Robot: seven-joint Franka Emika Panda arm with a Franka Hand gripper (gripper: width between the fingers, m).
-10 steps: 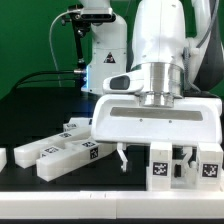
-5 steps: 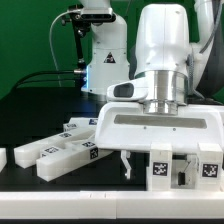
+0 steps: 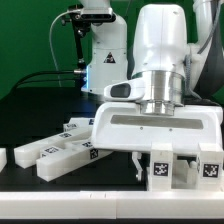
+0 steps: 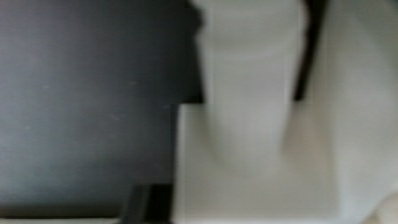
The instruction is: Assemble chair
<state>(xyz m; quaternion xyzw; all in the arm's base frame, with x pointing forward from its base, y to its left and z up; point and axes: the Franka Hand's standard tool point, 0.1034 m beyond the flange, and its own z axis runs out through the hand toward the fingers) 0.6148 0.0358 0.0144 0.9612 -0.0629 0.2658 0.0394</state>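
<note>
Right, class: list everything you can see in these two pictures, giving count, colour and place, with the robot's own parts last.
long tagged parts: at least three, white, lying together at the exterior view's left
edge piece: one, white, cut off at the exterior view's left border
blocky tagged parts: at least two, white, low at the exterior view's right
close-up part: one, white, blurred, fills much of the wrist view; possibly one of the blocky ones
table: one, black, under everything
backdrop: one, green, behind
arm: one, white, reaching forward from the rear
jaws: one pair, pale; only one thin finger shows, beside the blocky parts; open or shut unclear
</note>
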